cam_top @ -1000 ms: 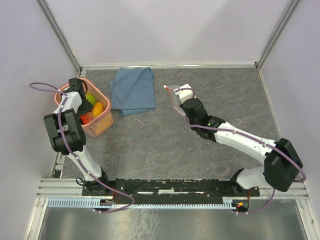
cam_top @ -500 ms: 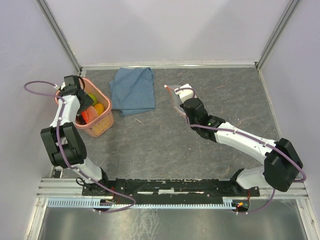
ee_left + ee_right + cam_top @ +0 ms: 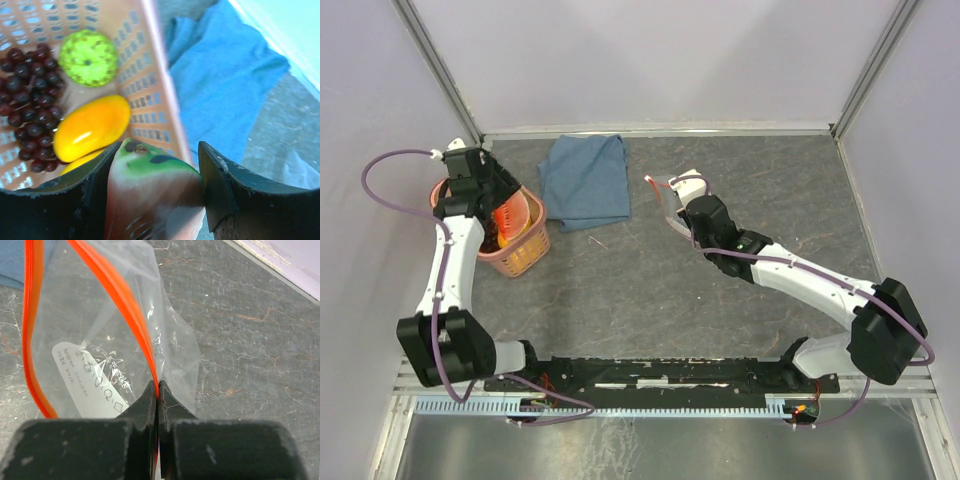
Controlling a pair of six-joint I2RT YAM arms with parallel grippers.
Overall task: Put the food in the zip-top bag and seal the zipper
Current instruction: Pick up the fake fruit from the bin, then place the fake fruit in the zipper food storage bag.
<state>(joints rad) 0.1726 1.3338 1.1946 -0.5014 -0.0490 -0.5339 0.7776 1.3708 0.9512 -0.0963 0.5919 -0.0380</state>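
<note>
My left gripper (image 3: 155,185) is shut on the red watermelon slice (image 3: 150,200) with a green rind and holds it above the right rim of the pink basket (image 3: 150,85). In the basket lie the yellow-green bumpy ball (image 3: 88,57), the yellow-orange fruit (image 3: 90,127) and the dark purple grapes (image 3: 27,100). In the top view the left gripper (image 3: 505,212) is over the basket (image 3: 525,262). My right gripper (image 3: 158,385) is shut on the orange-red zipper (image 3: 115,295) of the clear bag (image 3: 95,340) and holds its mouth open; the bag (image 3: 667,195) is mid-table.
A folded blue cloth (image 3: 585,180) lies between the basket and the bag; it also shows in the left wrist view (image 3: 220,85). Grey walls and a metal frame close in the table at the left, back and right.
My left gripper has risen out of the basket with the watermelon slice and moved right over the rim. The basket has shifted slightly. The right arm and bag have barely moved.
</note>
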